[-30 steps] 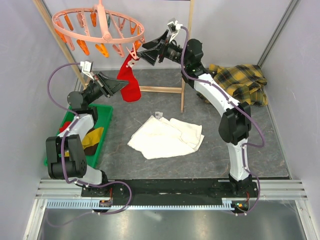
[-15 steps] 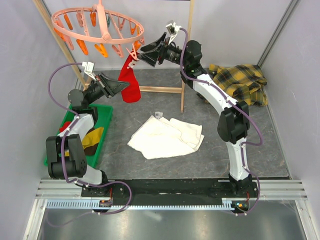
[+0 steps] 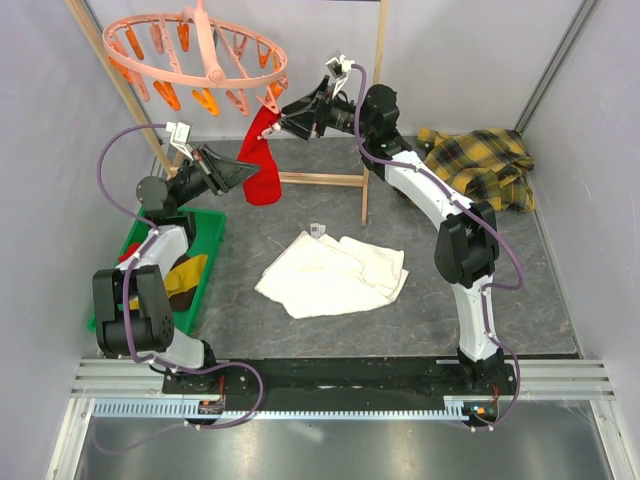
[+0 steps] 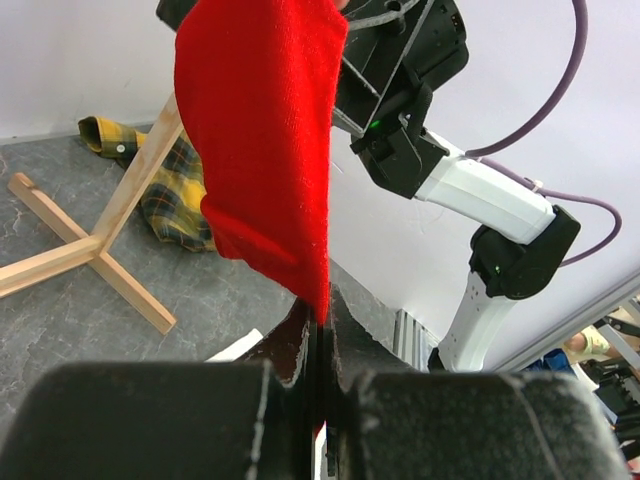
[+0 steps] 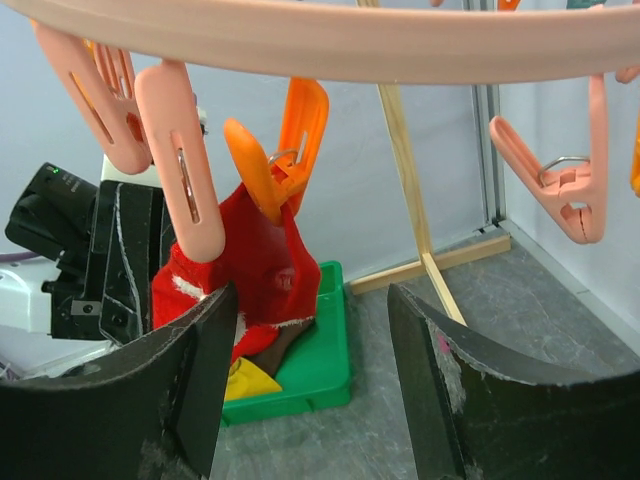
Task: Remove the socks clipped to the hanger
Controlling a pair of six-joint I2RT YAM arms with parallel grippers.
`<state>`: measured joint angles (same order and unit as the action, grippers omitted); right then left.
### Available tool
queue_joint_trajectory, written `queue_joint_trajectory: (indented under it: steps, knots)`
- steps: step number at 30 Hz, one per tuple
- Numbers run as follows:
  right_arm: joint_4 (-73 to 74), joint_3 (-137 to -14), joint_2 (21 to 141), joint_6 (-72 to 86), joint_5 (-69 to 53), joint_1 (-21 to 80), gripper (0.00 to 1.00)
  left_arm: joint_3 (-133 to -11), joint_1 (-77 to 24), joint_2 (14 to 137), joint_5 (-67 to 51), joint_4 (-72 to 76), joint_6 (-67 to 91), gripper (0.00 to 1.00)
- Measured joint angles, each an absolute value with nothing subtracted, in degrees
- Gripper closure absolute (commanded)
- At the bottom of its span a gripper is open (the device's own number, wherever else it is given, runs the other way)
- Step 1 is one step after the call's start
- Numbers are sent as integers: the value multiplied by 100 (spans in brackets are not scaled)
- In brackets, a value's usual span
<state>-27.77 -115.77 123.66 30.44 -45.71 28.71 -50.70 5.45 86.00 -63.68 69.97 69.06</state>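
Observation:
One red sock (image 3: 262, 158) hangs from an orange clip (image 5: 292, 135) on the round pink hanger (image 3: 200, 50), at the ring's right side. My left gripper (image 3: 246, 173) is shut on the sock's side edge, and the cloth runs taut up from the pads. My right gripper (image 3: 284, 116) stands open just right of that clip; in its wrist view the red sock shows between the fingers (image 5: 200, 380), below the clip and the hanger ring (image 5: 330, 40). Mustard (image 3: 186, 271) and dark brown (image 3: 178, 291) socks lie in the bin.
A green bin (image 3: 212, 245) sits at the left by the left arm. A white towel (image 3: 335, 272) lies mid-floor and a yellow-black plaid shirt (image 3: 480, 160) at the back right. Wooden rack posts (image 3: 372, 120) rise behind the sock. Other clips (image 5: 560, 180) dangle from the ring.
My right gripper has moved slightly down toward the sock's clip, and its jaws have narrowed somewhat. The left gripper keeps its hold on the red sock.

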Motion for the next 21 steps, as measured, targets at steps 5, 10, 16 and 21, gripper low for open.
queue_joint_trajectory:
  steps: [5,10,16,21]
  knots:
    - [-2641,-11570,12366,2926,-4584,2871,31,-5076,545,8615,-6431,6991,6831,98]
    - [-2554,-11570,12363,2867,-4578,2869,21,-5133,545,8635,-6484,6947,6779,98]
    - [-2676,-11570,12361,2967,-4508,2829,9,-5221,545,8639,-6508,6923,6764,98]
    - [-3151,-11697,12366,3232,-4598,2783,4,-5251,545,8676,-6539,6991,6770,98]
